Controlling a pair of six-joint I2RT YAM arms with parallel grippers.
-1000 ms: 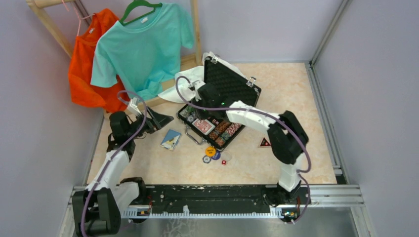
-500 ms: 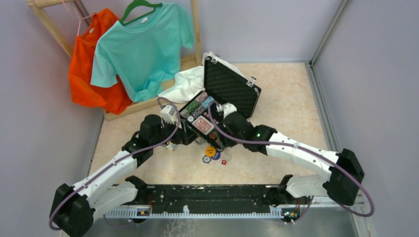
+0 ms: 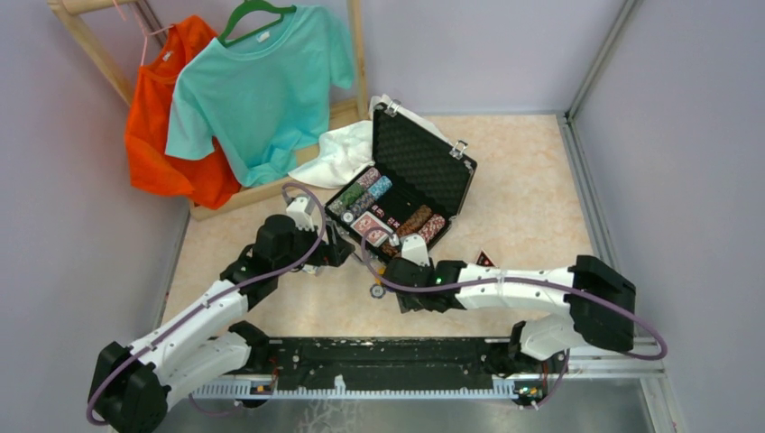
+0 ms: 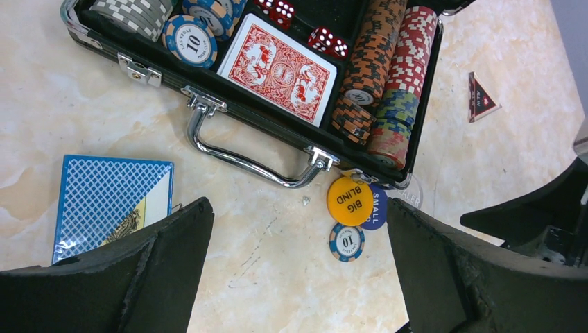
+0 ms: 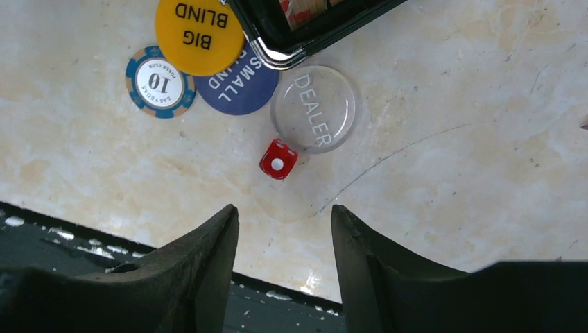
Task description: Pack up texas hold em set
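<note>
Right end effector released, fingers spread, poised over red die at centre of right wrist view, just beside dealer button. Left end effector released, empty. Die probably light, hard, slippery on table: pinch two flat opposite faces. Case open, centre of top view.

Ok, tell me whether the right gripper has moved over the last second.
Yes. In the top view the right gripper has drawn back from the far left corner of the case toward the near side, and now sits just in front of it.
</note>
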